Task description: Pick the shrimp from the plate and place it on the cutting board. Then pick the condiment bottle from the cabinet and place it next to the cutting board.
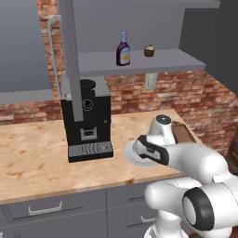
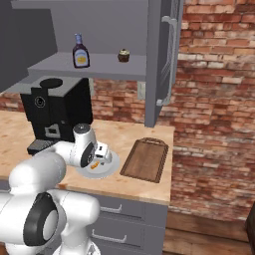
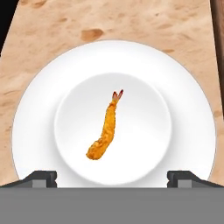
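- Orange shrimp (image 3: 106, 127) lies in the middle of the white plate (image 3: 39, 109), tail toward 12 o'clock. Nothing has picked it up yet, so step one is just starting.
- Gripper (image 3: 112, 178) hangs above the plate, wide open and empty. Its tips sit at 7 and 5 o'clock of the shrimp.
- Next, I think it must go down and pinch the shrimp.
- Brown cutting board (image 2: 145, 159) waits at 3 o'clock of the plate, probably not touching it.
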Controlling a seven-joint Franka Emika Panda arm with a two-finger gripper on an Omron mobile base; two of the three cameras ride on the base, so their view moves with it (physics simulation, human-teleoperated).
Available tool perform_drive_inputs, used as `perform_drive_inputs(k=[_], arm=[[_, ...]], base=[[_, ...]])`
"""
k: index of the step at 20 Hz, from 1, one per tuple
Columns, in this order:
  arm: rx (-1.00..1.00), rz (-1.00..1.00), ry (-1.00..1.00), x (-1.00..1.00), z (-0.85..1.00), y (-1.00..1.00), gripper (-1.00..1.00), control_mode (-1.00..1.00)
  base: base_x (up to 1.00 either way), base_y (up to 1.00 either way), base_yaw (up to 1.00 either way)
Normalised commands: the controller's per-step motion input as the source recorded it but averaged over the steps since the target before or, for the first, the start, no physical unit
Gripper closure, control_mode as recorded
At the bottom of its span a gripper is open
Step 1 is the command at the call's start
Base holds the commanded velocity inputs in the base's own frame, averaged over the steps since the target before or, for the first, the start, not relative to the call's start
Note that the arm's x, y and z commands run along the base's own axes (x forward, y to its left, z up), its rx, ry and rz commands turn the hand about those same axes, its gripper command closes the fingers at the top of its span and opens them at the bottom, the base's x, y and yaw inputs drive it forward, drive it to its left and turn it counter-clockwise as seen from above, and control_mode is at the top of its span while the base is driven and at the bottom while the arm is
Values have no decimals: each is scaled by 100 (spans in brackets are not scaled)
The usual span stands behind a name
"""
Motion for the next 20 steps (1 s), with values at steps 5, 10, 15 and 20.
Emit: perform_drive_inputs(k=[5, 10, 15, 20], arm=[[0, 0, 0, 2, -13, 0, -100, -100], [0, 0, 0, 3, -13, 0, -100, -100], [0, 0, 0, 3, -12, 0, -100, -100], [0, 0, 0, 3, -12, 1, -100, -100]], base=[[0, 0, 0], [0, 0, 0], [0, 0, 0], [0, 0, 0]])
